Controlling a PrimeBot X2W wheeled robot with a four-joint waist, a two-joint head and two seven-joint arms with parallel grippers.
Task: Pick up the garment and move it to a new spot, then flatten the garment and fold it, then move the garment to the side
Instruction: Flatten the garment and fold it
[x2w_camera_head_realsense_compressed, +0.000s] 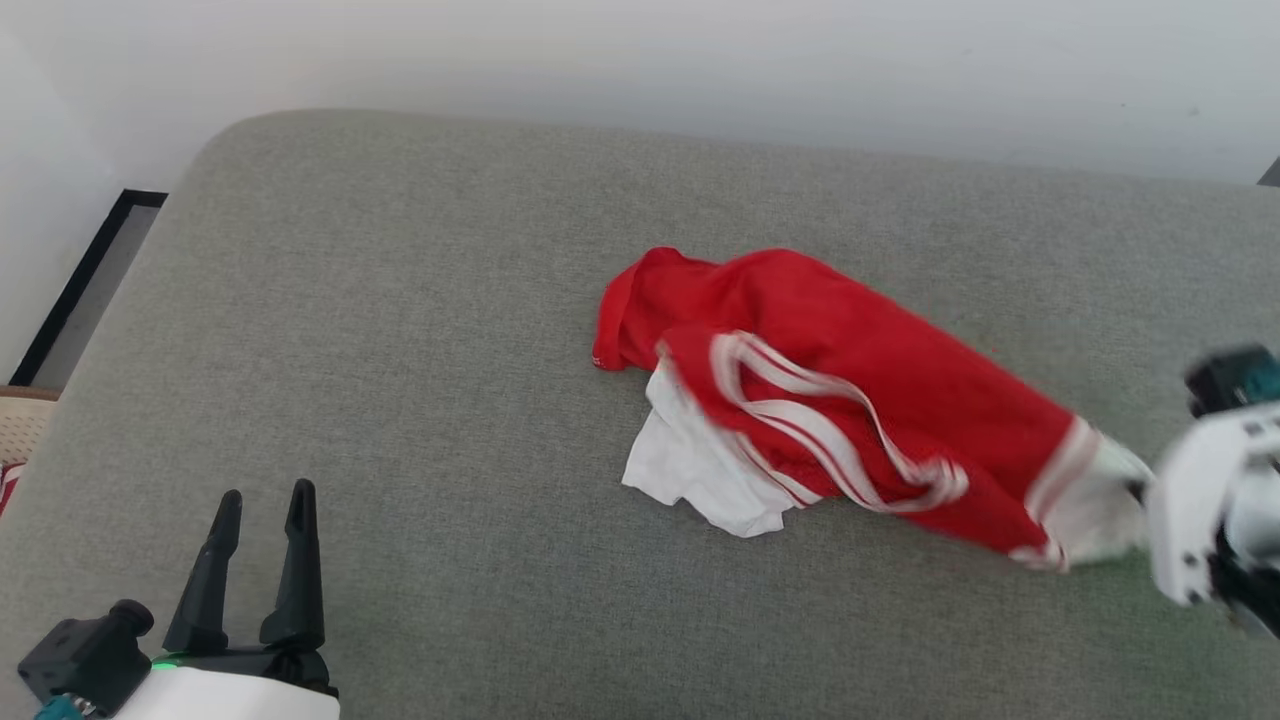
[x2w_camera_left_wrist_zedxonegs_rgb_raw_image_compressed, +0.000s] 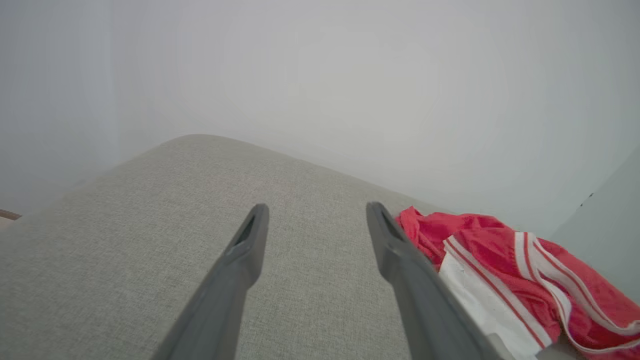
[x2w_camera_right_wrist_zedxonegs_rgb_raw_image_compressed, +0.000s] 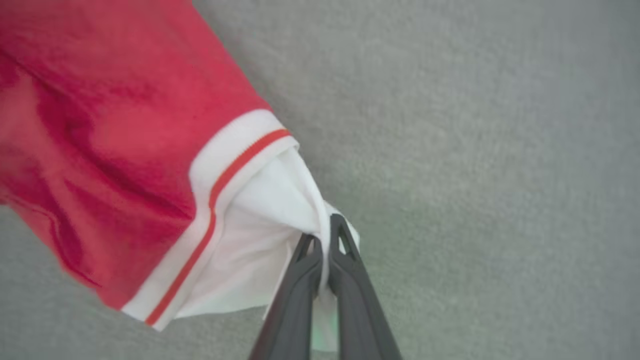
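At the lower left, the left gripper (x2w_camera_head_realsense_compressed: 265, 492) hangs over the grey cushion (x2w_camera_head_realsense_compressed: 400, 330). Its jaws stand wide apart and nothing is between them. The garment (x2w_camera_head_realsense_compressed: 850, 400) lies crumpled on the cushion, from the middle toward the right, well apart from that gripper. It is red with white stripes, and a white part spreads out at its near left edge. At the far right, the right gripper (x2w_camera_right_wrist_zedxonegs_rgb_raw_image_compressed: 325, 231) has its jaws pressed together on the white sleeve end.
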